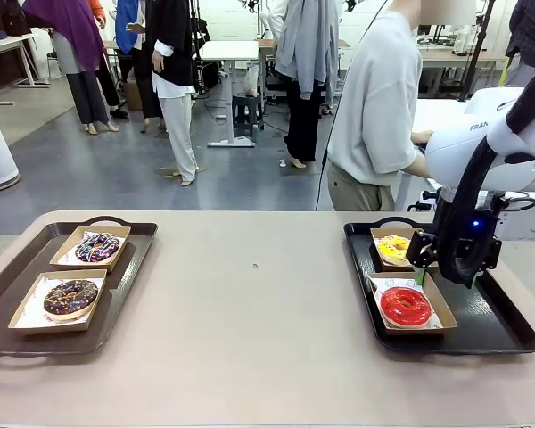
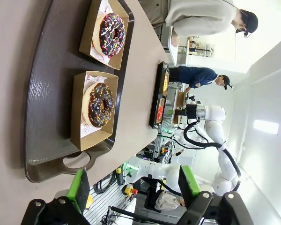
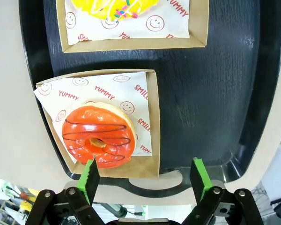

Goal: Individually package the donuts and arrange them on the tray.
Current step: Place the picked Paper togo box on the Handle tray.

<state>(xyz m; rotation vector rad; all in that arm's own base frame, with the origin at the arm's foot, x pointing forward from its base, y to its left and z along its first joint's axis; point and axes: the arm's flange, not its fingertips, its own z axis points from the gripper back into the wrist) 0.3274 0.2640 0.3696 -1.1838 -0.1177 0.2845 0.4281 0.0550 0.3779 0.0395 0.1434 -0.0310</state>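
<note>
Two dark trays lie on the table. On the left tray (image 1: 125, 267) a dark sprinkled donut (image 1: 97, 247) and a chocolate-glazed donut (image 1: 70, 297) each sit in a cardboard boat. The right tray (image 1: 490, 321) holds a yellow-iced donut (image 1: 394, 247) and a red-iced donut (image 1: 406, 306), each in a paper-lined boat. My right gripper (image 1: 446, 275) hangs over the right tray beside both. In its wrist view the right gripper (image 3: 144, 171) is open and holds nothing, with the red donut (image 3: 98, 140) just ahead of one finger. My left gripper (image 2: 133, 183) is open beyond the left tray's handle, facing the chocolate donut (image 2: 99, 104) and sprinkled donut (image 2: 111, 33).
A person (image 1: 374, 107) stands at the far side of the table behind the right tray, one hand on another table. The tan tabletop (image 1: 259, 294) between the trays is bare. Other people stand farther back in the room.
</note>
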